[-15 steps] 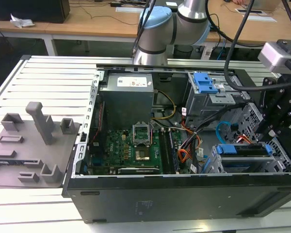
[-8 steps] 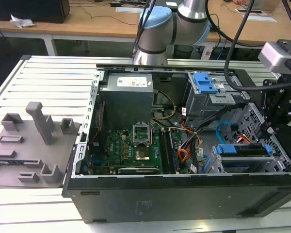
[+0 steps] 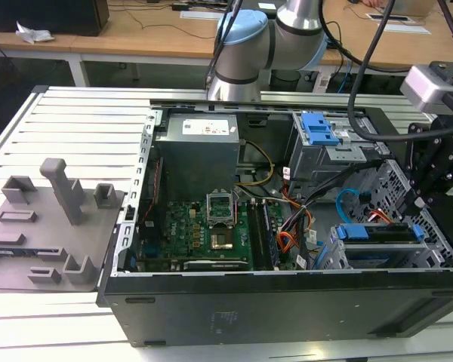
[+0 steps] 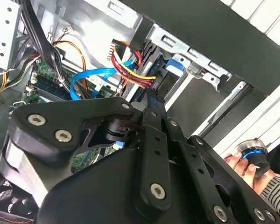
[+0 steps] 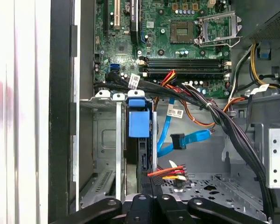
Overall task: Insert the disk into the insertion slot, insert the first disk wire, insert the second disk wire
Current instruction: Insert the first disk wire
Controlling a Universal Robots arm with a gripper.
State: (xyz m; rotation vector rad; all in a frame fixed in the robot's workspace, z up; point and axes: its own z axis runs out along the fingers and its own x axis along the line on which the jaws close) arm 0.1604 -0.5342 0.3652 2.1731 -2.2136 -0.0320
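The disk [image 3: 377, 232] in its blue carrier sits inside the insertion slot [image 3: 360, 262], the low silver cage at the exterior view's right. In the first wrist view the carrier's blue tab [image 5: 139, 123] stands at the slot's mouth. My black gripper [image 3: 421, 207] hangs at the disk's rear end. A red, yellow and black wire bundle [image 5: 170, 172] runs into the gripper [image 5: 148, 189], which looks shut on its plug. In the second wrist view the same bundle [image 4: 133, 70] ends at the gripper [image 4: 154, 95]. A blue flat wire [image 5: 186, 139] hangs loose beside the disk.
The taller grey cage with the blue latch [image 3: 317, 128] stands behind the slot. A thick black cable bundle [image 5: 224, 121] crosses above the motherboard [image 3: 204, 230]. A grey fixture plate [image 3: 49, 226] lies left of the case. A person's hand [image 4: 240, 163] holds a blue-ringed knob.
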